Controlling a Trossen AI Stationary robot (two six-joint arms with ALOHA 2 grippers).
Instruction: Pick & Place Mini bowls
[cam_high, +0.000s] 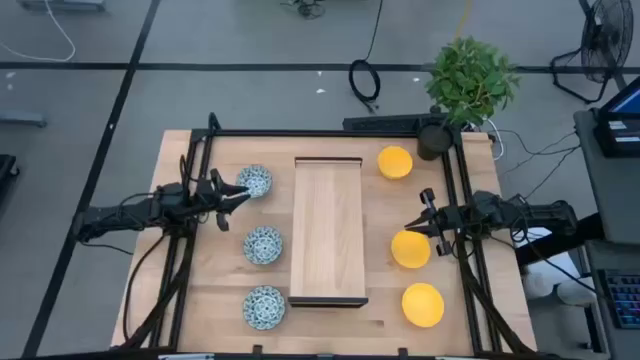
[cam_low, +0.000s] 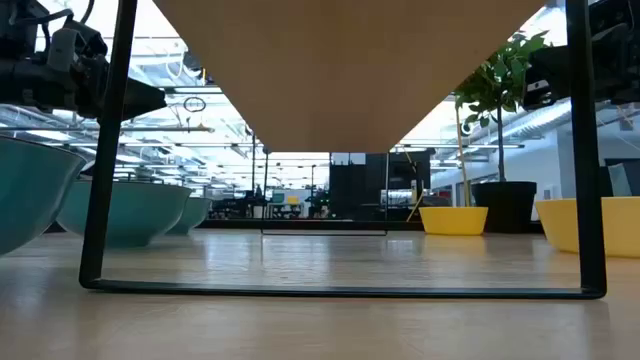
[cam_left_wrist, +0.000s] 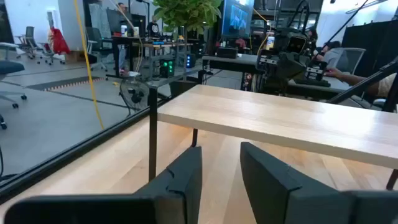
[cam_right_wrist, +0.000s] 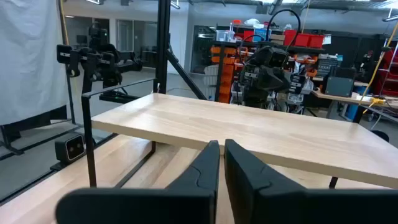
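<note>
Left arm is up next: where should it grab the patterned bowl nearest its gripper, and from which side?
Likely the rim. The patterned bowl sits upright and open-topped, so come straight down with the left gripper, one finger inside and one outside the wall, at the rim nearest the gripper, away from the wooden tray.

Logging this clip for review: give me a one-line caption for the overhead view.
Three patterned bowls left and three yellow bowls right of an empty wooden tray, both arms hovering.

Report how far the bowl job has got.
Done: nothing; the wooden tray is bare. In hand: nothing; the left gripper, open, is beside the rear patterned bowl; the right gripper hovers near the middle yellow bowl. Left: all six bowls.
</note>
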